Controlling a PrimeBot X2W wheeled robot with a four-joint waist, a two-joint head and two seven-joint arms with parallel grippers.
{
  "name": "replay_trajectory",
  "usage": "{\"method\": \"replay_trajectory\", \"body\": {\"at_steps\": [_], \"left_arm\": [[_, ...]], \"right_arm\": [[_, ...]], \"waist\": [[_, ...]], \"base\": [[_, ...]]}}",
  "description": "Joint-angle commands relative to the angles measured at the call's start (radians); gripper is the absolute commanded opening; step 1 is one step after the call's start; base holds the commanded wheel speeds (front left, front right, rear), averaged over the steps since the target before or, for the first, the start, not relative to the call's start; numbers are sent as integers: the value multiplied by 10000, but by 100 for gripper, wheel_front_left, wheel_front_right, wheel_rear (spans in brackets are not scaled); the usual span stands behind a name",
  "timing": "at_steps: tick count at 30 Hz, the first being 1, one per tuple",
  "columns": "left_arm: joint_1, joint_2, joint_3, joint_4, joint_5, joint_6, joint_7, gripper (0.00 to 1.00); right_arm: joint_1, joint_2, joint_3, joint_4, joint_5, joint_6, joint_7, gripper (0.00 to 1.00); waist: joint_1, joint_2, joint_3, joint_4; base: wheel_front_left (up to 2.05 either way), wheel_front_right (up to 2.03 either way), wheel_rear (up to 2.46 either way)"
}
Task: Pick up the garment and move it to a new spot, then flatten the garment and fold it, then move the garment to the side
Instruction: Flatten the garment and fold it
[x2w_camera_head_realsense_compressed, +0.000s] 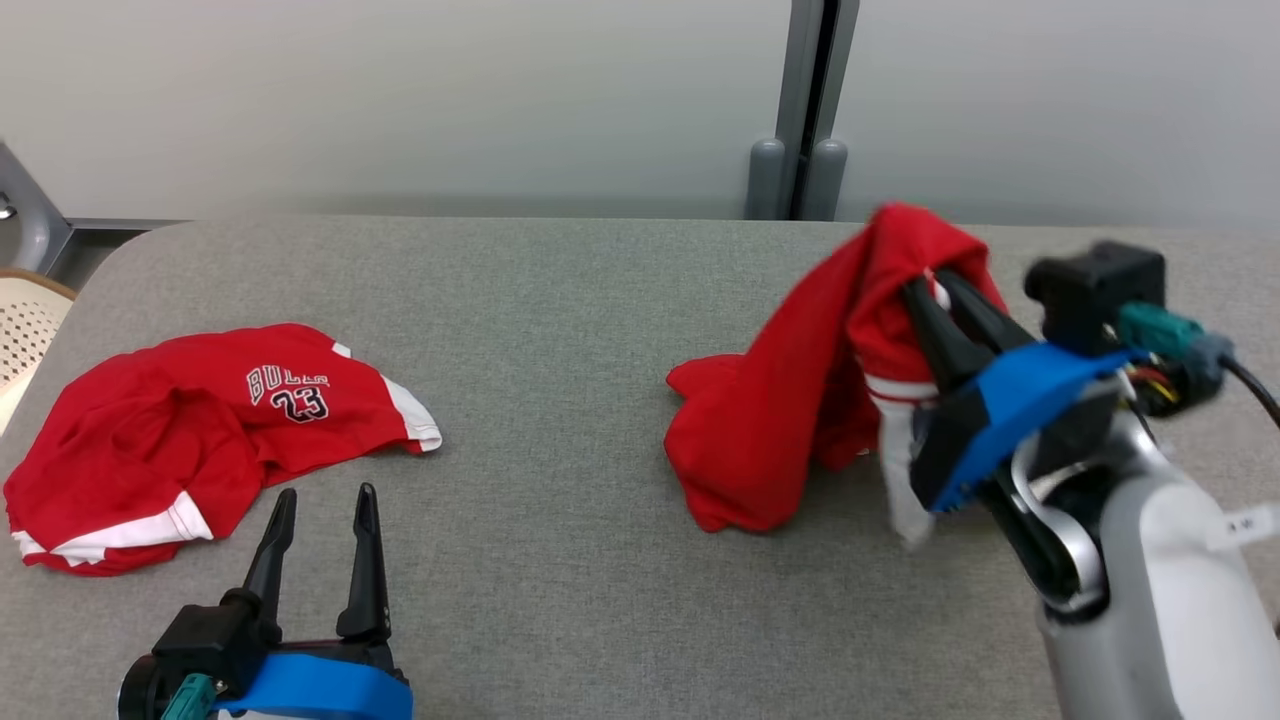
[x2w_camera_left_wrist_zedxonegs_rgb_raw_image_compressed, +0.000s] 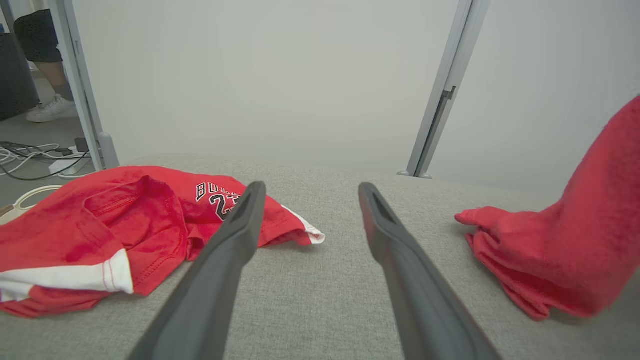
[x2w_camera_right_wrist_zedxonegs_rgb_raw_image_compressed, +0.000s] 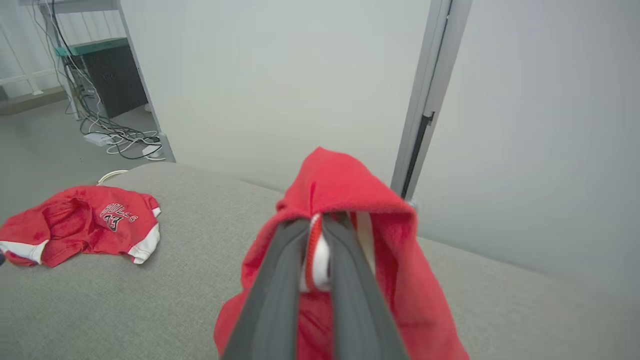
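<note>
Over the table (x2w_camera_head_realsense_compressed: 560, 300) at right, the right gripper (x2w_camera_head_realsense_compressed: 928, 280) pinches the red garment (x2w_camera_head_realsense_compressed: 780, 400) tightly.

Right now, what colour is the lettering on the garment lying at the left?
Black with a white outline, on the red jersey; clearest in the head view.

My head looks down over the table (x2w_camera_head_realsense_compressed: 600, 560); both wrist cameras sit low, facing its far edge, sharing the printed jersey (x2w_camera_left_wrist_zedxonegs_rgb_raw_image_compressed: 125, 220).

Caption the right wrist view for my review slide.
Right gripper shut on a raised red garment; second red jersey lies beyond.
</note>
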Motion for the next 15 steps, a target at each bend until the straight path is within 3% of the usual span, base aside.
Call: {"method": "replay_trajectory", "body": {"at_steps": [1,8,15], "left_arm": [[-143,-14,-21,-55,56,-9,-46,100],[-310,-99,-213,-50,100,-87,-47,100],[-138,-120,-229,22,100,-128,-47,100]], "right_arm": [[-494,-1,213,132,125,5,5,0],[-3239,-4,1556,1746,935,5,-746,0],[-5546,-3,2204,3151,2605,5,-2233,0]], "waist": [[-1,0,37,47],[-1,0,154,436],[-1,0,-16,642]], "base": [[0,0,0],[0,0,0],[0,0,0]]}}
